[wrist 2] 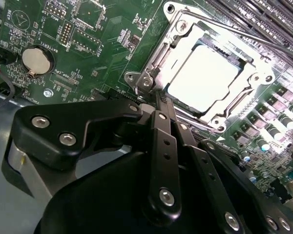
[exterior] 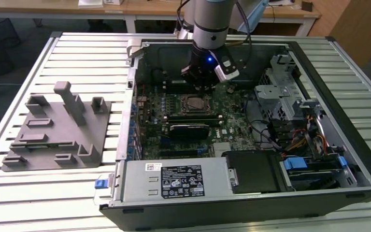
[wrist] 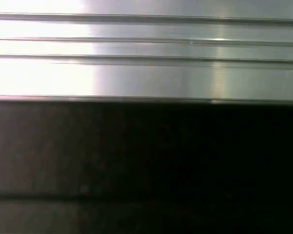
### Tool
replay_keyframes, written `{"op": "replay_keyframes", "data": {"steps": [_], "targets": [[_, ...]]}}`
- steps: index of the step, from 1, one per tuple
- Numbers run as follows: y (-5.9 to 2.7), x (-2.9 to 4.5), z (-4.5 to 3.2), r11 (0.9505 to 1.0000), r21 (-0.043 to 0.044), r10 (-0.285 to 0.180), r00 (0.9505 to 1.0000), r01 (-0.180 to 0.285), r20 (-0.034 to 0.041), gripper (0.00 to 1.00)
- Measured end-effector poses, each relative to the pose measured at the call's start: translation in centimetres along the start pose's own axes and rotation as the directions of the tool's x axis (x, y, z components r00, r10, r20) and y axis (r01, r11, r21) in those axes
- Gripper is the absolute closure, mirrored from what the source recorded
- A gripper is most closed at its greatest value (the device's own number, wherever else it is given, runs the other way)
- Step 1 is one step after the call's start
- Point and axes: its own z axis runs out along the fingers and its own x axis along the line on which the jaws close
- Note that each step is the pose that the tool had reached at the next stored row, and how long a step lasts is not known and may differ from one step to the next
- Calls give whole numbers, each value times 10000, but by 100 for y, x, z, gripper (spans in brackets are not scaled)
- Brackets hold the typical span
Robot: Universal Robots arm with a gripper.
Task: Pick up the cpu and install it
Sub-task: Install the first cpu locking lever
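Note:
The cpu (wrist 2: pixel 205 80), a shiny silver square, lies flat in the metal socket frame (wrist 2: pixel 256 78) on the green motherboard (wrist 2: pixel 102 44). In the exterior view the cpu (exterior: pixel 194 102) sits in the middle of the board inside the open computer case. My gripper (wrist 2: pixel 155 100) is shut with nothing between its fingers. Its tips meet right at the corner of the socket frame, beside the cpu. In the exterior view my gripper (exterior: pixel 203 88) hangs just beyond the socket, low inside the case.
A grey fixture plate (exterior: pixel 53 130) with upright posts stands on the slatted table at the exterior view's left. The case walls (exterior: pixel 129 87), a power supply (exterior: pixel 172 179), drive bays and cables (exterior: pixel 295 125) surround the board. A coin battery (wrist 2: pixel 36 59) sits near the socket.

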Motion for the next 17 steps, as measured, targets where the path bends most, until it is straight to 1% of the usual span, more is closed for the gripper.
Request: {"op": "replay_keyframes", "data": {"steps": [6, 9, 10, 11, 15, 16, 17], "targets": [[7, -10, 25, 9999, 110, -2, 10000, 2, -3, 89], [12, -12, 32, 9999, 109, -1, 10000, 1, -1, 89], [9, -11, 30, 10000, 74, -2, 10000, 2, -1, 89], [7, -10, 28, 10000, 17, -2, 10000, 2, -6, 89], [14, -13, 37, 9996, -290, 1, 10000, -1, 6, 89], [14, -13, 36, 9994, -344, 0, 10000, 0, 5, 89], [14, -13, 35, 9993, -375, 1, 10000, -1, 4, 89]]}}
